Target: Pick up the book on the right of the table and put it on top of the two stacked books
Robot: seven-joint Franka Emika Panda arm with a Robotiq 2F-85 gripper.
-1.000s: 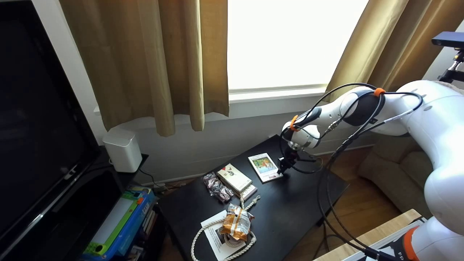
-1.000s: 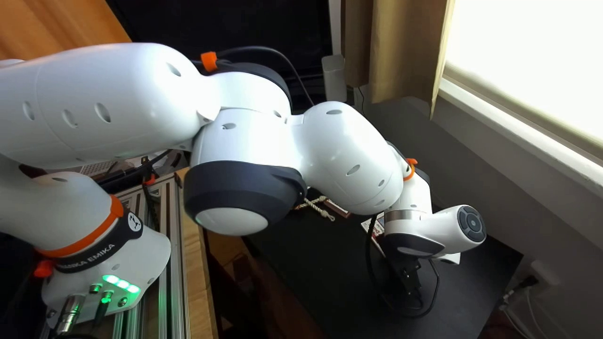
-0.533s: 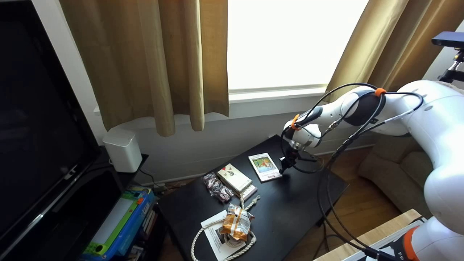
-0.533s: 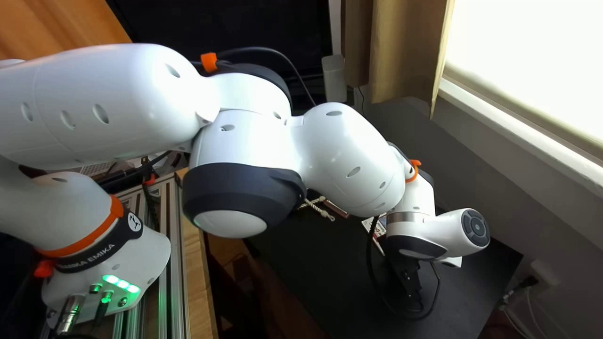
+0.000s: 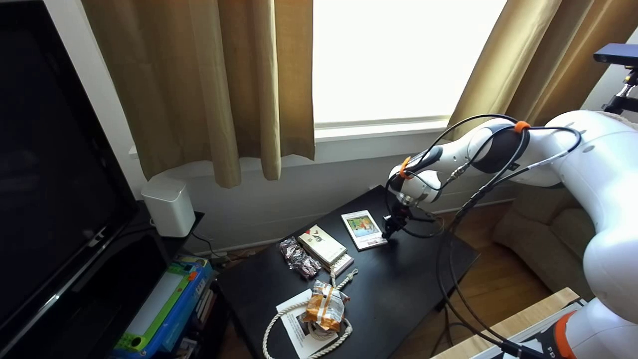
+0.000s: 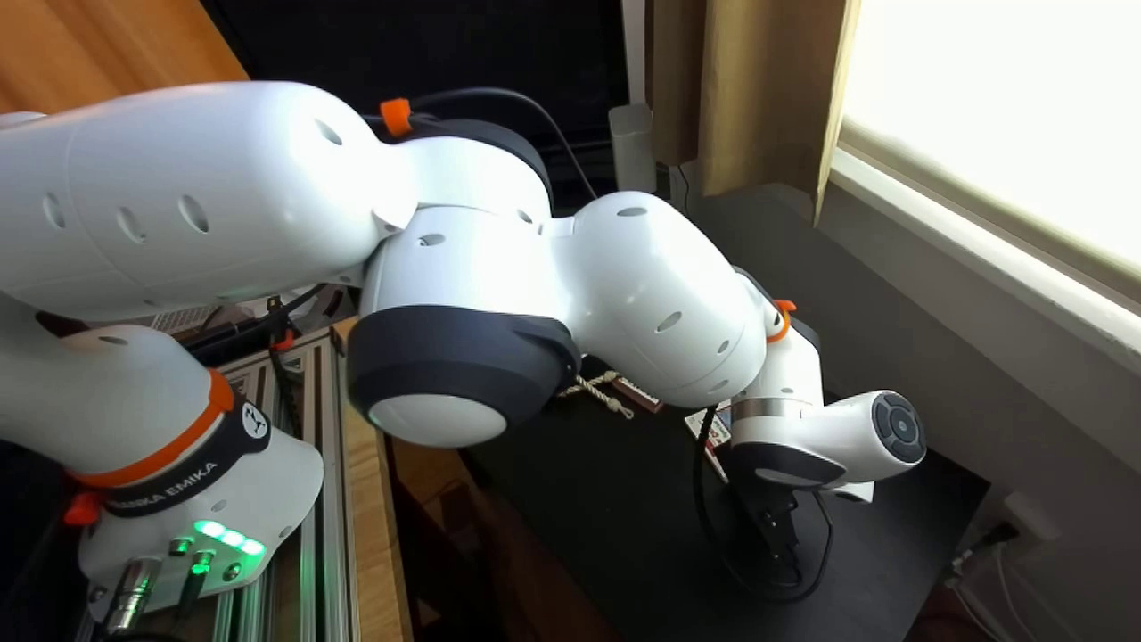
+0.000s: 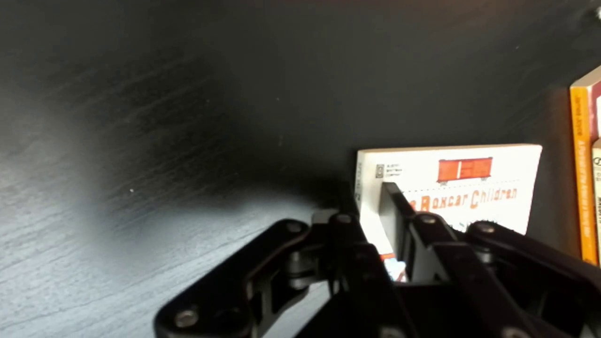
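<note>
The book lies flat on the black table, with a white border and a green picture panel. Its white title end with a red boxcar shows in the wrist view; part of it shows in an exterior view. My gripper is partly open at the book's spine edge. One finger is beside the spine and the other over the cover, with cover visible between them. Whether the fingertips touch the book is unclear. The gripper is low over the table. The two stacked books lie left of the book.
A shiny mottled packet lies beside the stacked books. An orange and white bag lies on white paper with a rope around it. A wall and window sill stand behind the table. A cable hangs by the gripper.
My gripper has shifted only slightly: a little away from the book half a second ago, then a little back towards it. The book and the stacked books have not moved.
</note>
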